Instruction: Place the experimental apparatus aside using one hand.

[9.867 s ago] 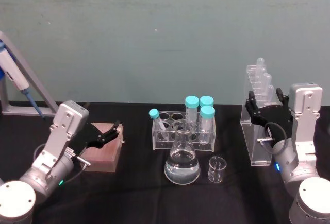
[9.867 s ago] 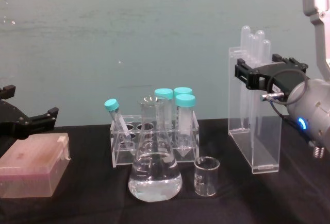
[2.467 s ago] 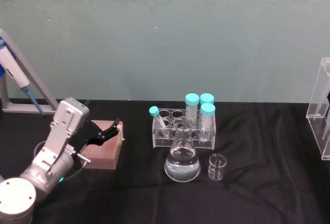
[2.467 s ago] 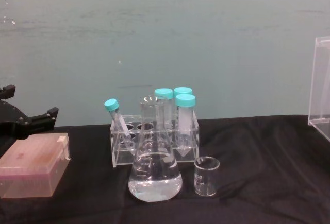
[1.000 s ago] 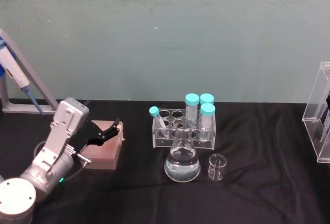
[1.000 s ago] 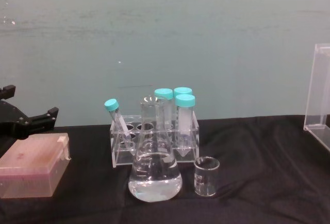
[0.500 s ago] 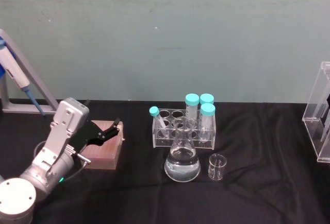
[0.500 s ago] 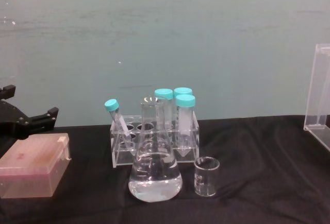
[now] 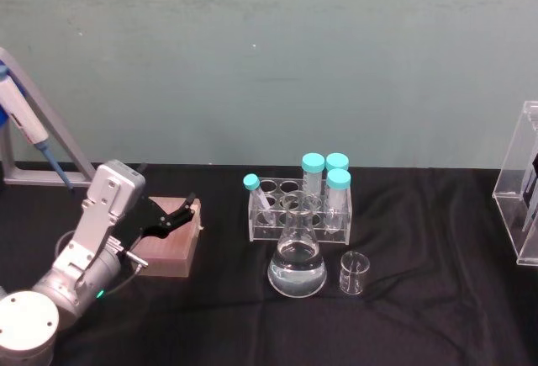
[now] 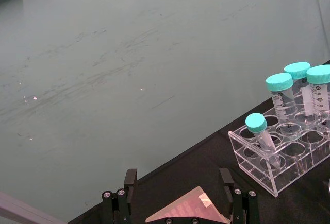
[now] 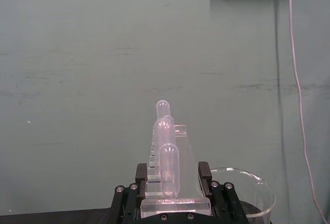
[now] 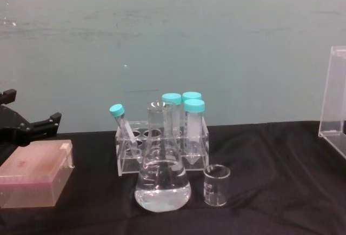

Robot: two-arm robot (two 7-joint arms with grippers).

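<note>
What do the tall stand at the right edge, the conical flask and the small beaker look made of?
The stand, clamped in the right gripper: clear rigid plastic, likely acrylic; flat sheets, sharp glossy edges. The conical flask: glass by the look; thin, shiny curved wall, clear liquid inside. The small beaker: probably glass too; thin transparent wall.

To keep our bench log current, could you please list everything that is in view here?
acrylic stand: one, clear, far right, holding pipettes
conical flask: one, clear with liquid, centre front
beaker: one, clear, right of flask
tube rack: one, clear, behind flask
capped tubes: four, teal caps, in rack
tip box: one, pinkish, left
pipettor: one, white-blue, far left
left end effector: black, open, by tip box
right end effector: black, shut on acrylic stand
</note>
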